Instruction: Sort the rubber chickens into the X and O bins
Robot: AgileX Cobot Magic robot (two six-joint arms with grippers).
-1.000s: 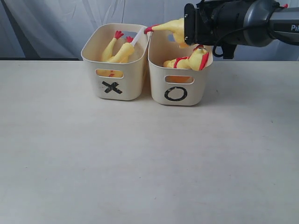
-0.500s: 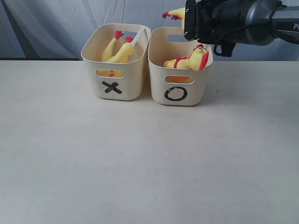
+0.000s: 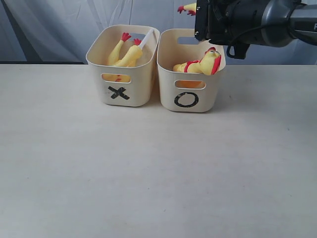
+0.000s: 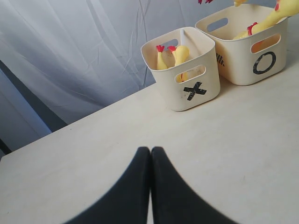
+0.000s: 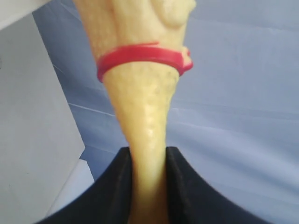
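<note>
Pinching rubber chicken [image 5: 140, 116] in R jaws, up by O bin [image 3: 166, 94], L jaws closed.

A wide table [image 3: 148, 173] with a pale, off-white matte top fills most of the exterior view, and a few tiny dark specks dot its surface. Behind it hangs a light blue-grey fabric backdrop [image 3: 49, 25], softly creased into vertical and slanting folds. A narrow dark band [image 3: 39, 62] runs along the table's far edge at the left, just beneath the fabric.
</note>
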